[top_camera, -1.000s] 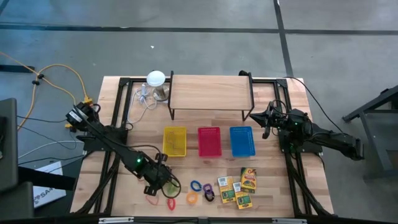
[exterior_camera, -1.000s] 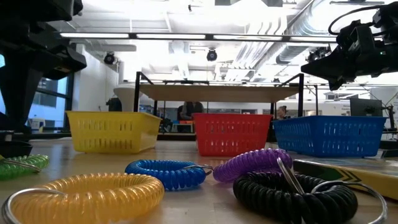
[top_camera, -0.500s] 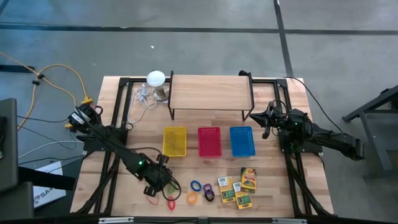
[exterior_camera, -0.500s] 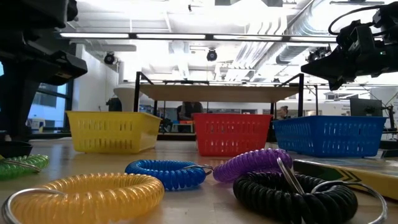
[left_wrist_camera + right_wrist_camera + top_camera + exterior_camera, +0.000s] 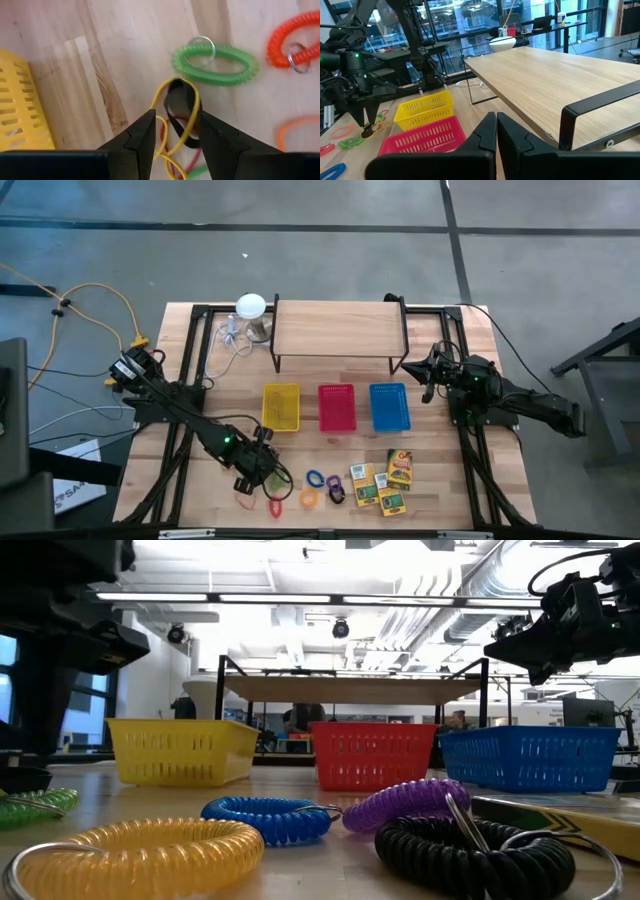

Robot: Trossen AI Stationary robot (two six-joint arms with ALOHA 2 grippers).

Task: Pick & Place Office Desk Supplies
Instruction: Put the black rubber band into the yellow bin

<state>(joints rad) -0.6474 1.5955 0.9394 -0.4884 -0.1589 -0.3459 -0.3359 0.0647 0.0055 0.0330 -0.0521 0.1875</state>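
My left gripper (image 5: 264, 477) (image 5: 176, 131) points steeply down at the table's near left, open, its fingers on either side of a small tangle of yellow, black and red rubber bands (image 5: 179, 102). A green coil ring (image 5: 215, 65) and a red one (image 5: 295, 40) lie flat just beyond. Blue (image 5: 265, 818), yellow (image 5: 150, 845), purple (image 5: 405, 805) and black (image 5: 470, 855) coil rings lie near the front edge, next to yellow-and-green card boxes (image 5: 385, 480). My right gripper (image 5: 428, 375) (image 5: 496, 131) waits shut and level by the shelf's right leg. My left gripper comes at the rubber bands from above, slanting, and the yellow loop (image 5: 186, 85) reaches out from between its fingers (image 5: 142, 135) onto the wood. Whether the fingertips touch the bands, I cannot tell.
Yellow (image 5: 281, 408), red (image 5: 337, 407) and blue (image 5: 389, 406) baskets stand in a row mid-table. Behind them is a wooden shelf (image 5: 340, 330) on black legs, with a white round-topped object (image 5: 250, 307) and its cable at the far left. An orange rubber band (image 5: 295, 135) lies nearby.
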